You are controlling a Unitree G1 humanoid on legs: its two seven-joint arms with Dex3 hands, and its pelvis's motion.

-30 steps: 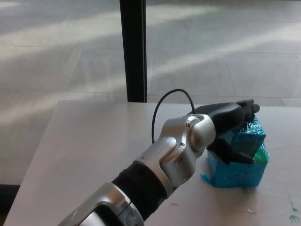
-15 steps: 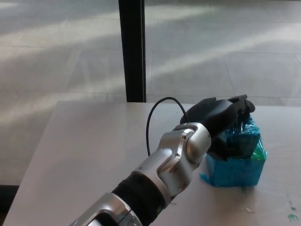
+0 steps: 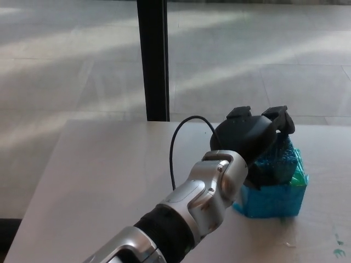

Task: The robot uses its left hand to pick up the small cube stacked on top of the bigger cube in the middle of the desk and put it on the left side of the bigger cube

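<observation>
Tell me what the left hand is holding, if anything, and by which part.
The left hand is wrapped over the small cube atop the bigger cube, covering its top and left side; whether it truly grips it cannot be told.

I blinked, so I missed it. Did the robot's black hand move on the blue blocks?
Yes. The left hand has turned and moved a little sideways; the bigger cube stayed put on the desk.

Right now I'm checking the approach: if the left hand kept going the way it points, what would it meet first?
Probably the small teal cube atop the bigger blue cube. The black left hand already covers its near side, fingers over the top; actual contact is hidden.
</observation>
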